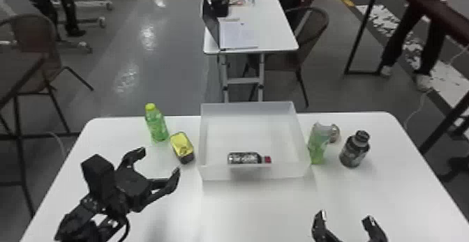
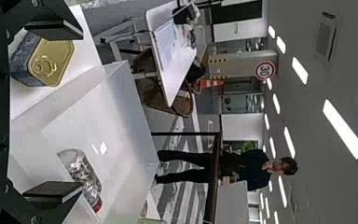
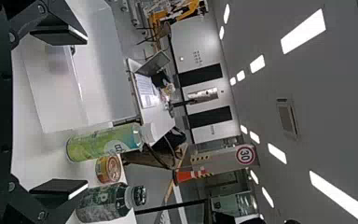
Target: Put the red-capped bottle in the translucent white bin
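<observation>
The red-capped bottle (image 1: 245, 158) lies on its side inside the translucent white bin (image 1: 252, 173), close to the near wall, its cap toward the right. My left gripper (image 1: 157, 161) is open over the table's left part, left of the bin, with nothing between its fingers. My right gripper (image 1: 345, 220) stands open at the bottom edge, right of and nearer than the bin. In the left wrist view, the bottle (image 2: 80, 171) lies in the bin (image 2: 127, 100), beyond the open left gripper (image 2: 53, 109). In the right wrist view, the right gripper (image 3: 58, 112) is open beside the bin (image 3: 58, 105).
Left of the bin stand a green bottle (image 1: 157, 124) and a yellow-topped can (image 1: 182, 146). To its right are a green-labelled bottle (image 1: 318, 145), a small round can (image 1: 335, 133) and a dark bottle (image 1: 355, 149). A second table (image 1: 275, 32) stands behind.
</observation>
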Controlling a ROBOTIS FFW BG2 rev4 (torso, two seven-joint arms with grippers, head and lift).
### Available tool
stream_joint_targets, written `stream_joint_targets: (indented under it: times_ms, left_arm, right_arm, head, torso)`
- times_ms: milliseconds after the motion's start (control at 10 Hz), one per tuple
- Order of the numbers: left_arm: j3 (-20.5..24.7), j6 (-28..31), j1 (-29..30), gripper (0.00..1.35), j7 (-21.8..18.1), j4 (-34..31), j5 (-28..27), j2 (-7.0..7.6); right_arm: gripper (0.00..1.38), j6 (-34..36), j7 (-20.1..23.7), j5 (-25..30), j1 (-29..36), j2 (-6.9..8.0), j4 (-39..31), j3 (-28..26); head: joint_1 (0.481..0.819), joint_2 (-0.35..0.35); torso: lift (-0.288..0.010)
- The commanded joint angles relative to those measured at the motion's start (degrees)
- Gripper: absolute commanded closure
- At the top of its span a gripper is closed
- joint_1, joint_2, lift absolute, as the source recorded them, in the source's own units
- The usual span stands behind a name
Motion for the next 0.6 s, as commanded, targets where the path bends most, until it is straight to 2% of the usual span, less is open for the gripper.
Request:
stream_joint_targets:
  times_ms: [0, 100, 300, 500]
  left_arm:
    - [0.59, -4.05, 7.57, 0.16, 4.24, -4.21, 3.62, -1.46]
    - [0.42, -6.78, 12.32, 0.16, 8.11, -5.71, 5.99, -2.34]
    - [-0.37, -11.79, 18.12, 0.16, 14.53, -6.76, 8.10, -2.78]
    - [-0.20, -13.37, 19.35, 0.16, 14.70, -6.76, 8.19, -2.69]
  right_arm:
    - [0.20, 0.00, 0.00, -0.50, 0.46, 0.06, -0.16, 0.00]
    - [0.20, 0.00, -0.09, -0.67, 1.16, 0.15, -0.43, -0.26]
    - [0.20, -0.53, -0.62, -0.50, 2.66, 0.41, -1.04, -1.14]
    - [0.20, -1.06, -0.79, -0.41, 3.01, 0.32, -0.87, -1.14]
  head:
    - [0.695, 0.048]
    - [0.695, 0.061]
    - [0.695, 0.093]
    - [0.695, 0.100]
  torso:
    - [0.000]
    - [0.000]
    - [0.000]
    - [0.000]
